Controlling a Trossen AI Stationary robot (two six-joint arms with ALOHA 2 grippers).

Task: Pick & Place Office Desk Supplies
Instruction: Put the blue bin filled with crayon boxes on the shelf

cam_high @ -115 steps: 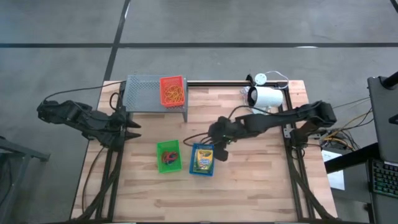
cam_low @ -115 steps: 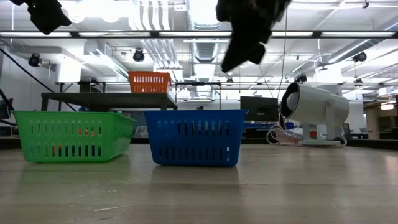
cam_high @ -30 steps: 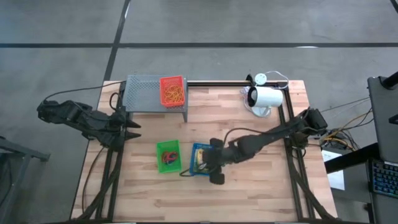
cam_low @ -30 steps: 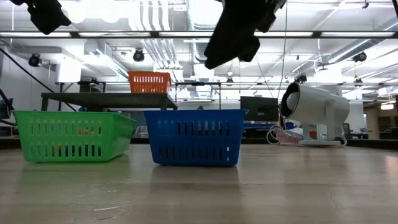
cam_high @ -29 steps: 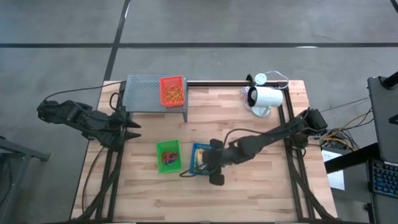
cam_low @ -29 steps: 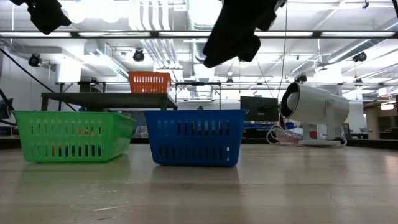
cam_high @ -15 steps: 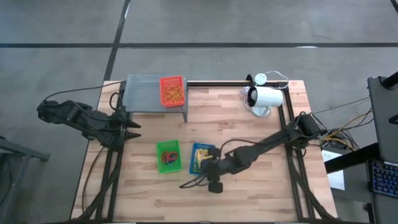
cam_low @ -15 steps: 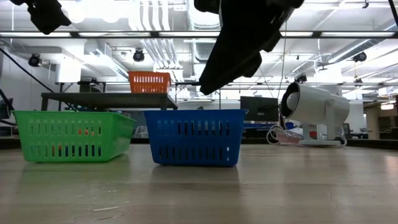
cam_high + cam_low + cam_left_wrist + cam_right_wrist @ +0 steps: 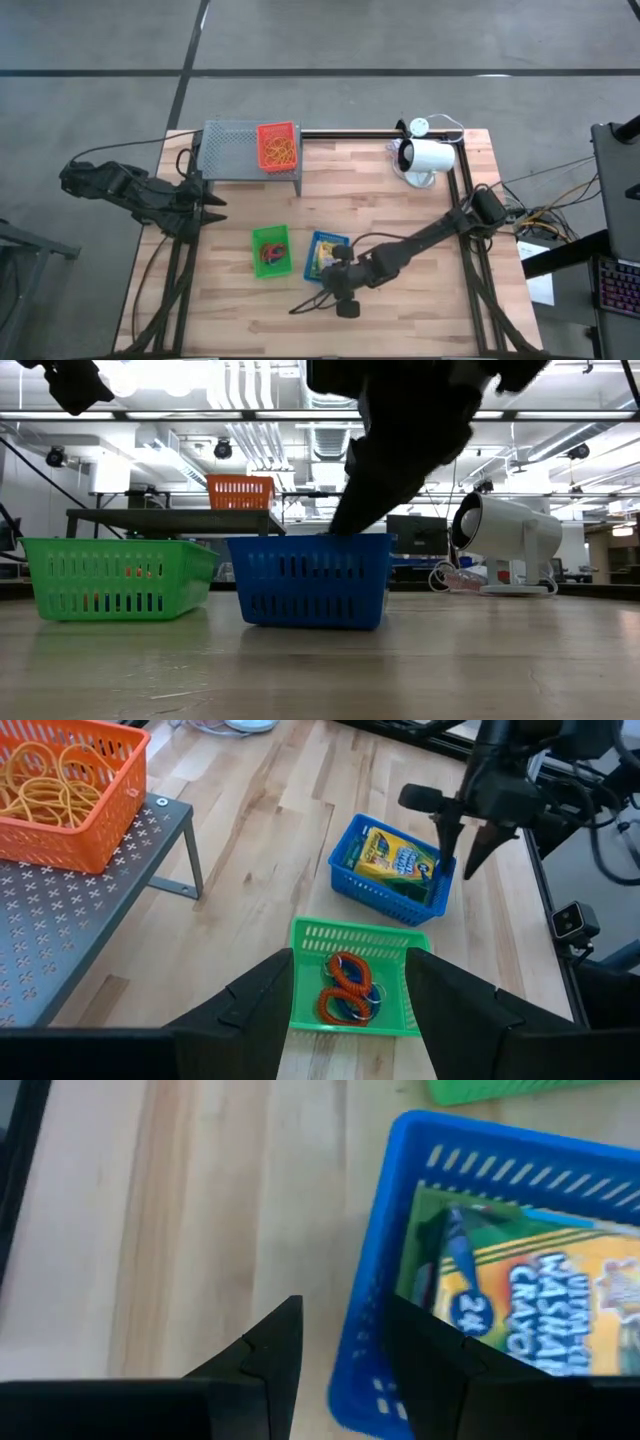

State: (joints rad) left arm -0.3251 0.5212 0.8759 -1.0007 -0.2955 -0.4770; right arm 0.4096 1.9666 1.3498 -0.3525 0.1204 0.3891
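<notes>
A yellow-green crayon box (image 9: 540, 1290) lies in the blue basket (image 9: 310, 580) at mid table. My right gripper (image 9: 345, 1305) is open, low at the basket's near short wall (image 9: 365, 1360). One finger stands outside the wall and one over the inside. The green basket (image 9: 268, 250) to its left holds red and blue loops (image 9: 345, 990). Orange rubber bands (image 9: 40, 790) lie in the orange basket (image 9: 277, 145) on the grey rack (image 9: 230, 150). My left gripper (image 9: 212, 205) waits open above the table's left edge. My right gripper comes slanting down from the table's right, its fingers astride the blue basket's near wall (image 9: 365, 1360) close to the right corner. I cannot tell whether either finger touches the wall. The basket stands flat on the table.
A white cylindrical device (image 9: 425, 157) with its cable stands at the far right corner. Bare wood (image 9: 400, 320) stretches along the near edge and to the right of the blue basket.
My right gripper has sunk and gone toward the table's near edge, from above the blue basket down to its near wall. The gap between its fingers has widened.
</notes>
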